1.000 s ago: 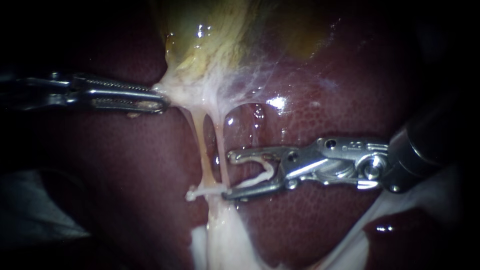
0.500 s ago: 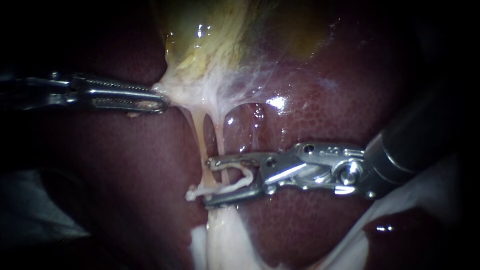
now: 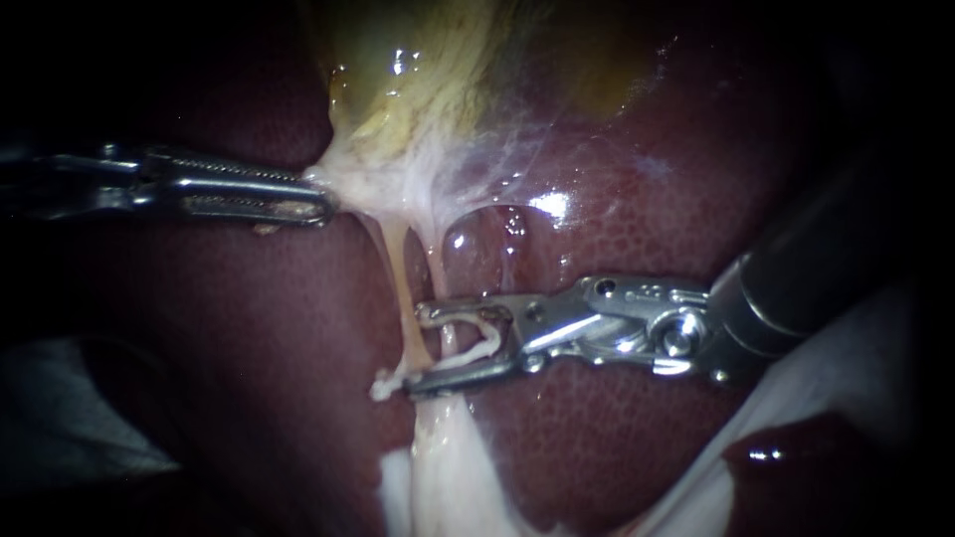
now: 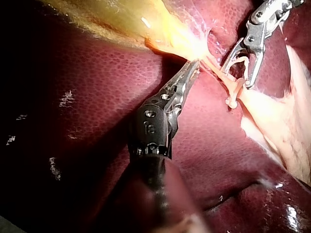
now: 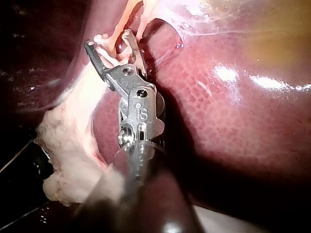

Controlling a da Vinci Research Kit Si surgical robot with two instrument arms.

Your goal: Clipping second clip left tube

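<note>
Since a second ago the right instrument (image 3: 418, 346) has slid left across the liver (image 3: 637, 189). Its hand stands apart with a white clip (image 3: 476, 346) seated inside. It now straddles the right tube (image 3: 435, 264), and its tips reach the left tube (image 3: 400, 268), close beside another clip (image 3: 381, 386) on that tube's left side. The left instrument (image 3: 320, 197) has not shifted; its hand is clamped on pale tissue (image 3: 368, 184) at the gallbladder (image 3: 428, 70)'s near end.
</note>
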